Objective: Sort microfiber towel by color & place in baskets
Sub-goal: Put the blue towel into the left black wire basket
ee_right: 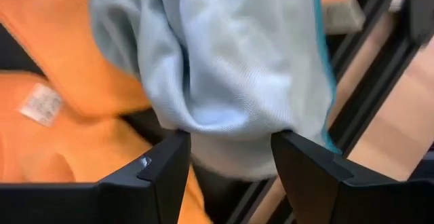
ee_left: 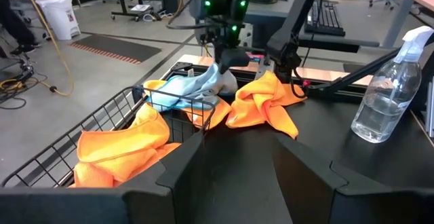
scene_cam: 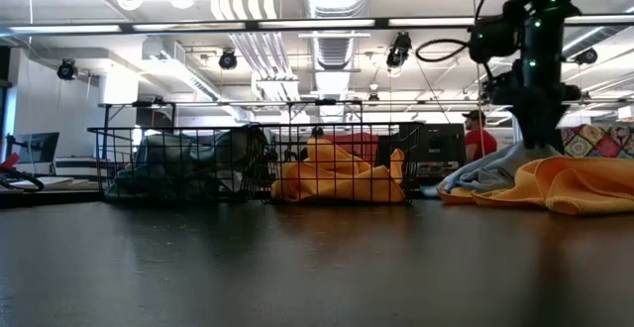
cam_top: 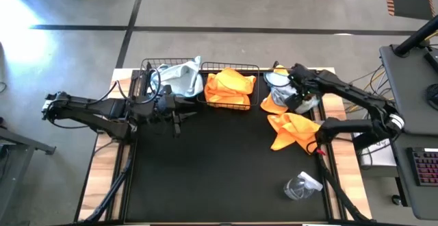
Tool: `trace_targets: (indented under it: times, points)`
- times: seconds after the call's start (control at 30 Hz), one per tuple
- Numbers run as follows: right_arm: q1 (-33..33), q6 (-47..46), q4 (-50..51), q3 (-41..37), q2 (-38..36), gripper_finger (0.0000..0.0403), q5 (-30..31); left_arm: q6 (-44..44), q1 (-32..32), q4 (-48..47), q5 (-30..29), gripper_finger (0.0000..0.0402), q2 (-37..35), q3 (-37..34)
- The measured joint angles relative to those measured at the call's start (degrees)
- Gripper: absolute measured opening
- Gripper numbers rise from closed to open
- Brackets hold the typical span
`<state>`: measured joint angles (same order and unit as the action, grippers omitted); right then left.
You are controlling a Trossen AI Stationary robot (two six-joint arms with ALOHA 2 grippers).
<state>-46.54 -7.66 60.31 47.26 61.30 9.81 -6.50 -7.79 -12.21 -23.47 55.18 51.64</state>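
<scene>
**R claw straddling blue-grey towel**

Nearest, lower right: spray bottle (cam_top: 302, 185) standing on the mat. Above it, orange towels (cam_top: 294, 129) heaped w/ a blue-grey towel (cam_top: 276, 82) on top; right gripper (cam_top: 299, 96) is down on that one, fingers apart, cloth bunched btwn them, not clamped. Left gripper (cam_top: 176, 114) at centre left, fingers apart, empty. Top centre: left basket (cam_top: 147, 77) w/ blue-grey cloth, right basket (cam_top: 233, 104) w/ orange.

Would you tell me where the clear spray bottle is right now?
In the high view, the spray bottle stands at the table's near right corner, apart from the loose orange towels.
</scene>
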Motion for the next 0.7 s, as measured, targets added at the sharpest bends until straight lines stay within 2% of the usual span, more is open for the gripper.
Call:
trace_targets:
  times: [0.4,0.7]
  points:
    - [0.0,12.7,-0.5,11.2,11.6,0.0201,0.2,-0.4,0.0,-0.3,0.0,0.0158,0.0,0.0]
    - [0.0,19.6,6.5,17.6,21.4,0.0201,0.3,-1.9,0.0,-0.9,0.0,0.0158,0.0,0.0]
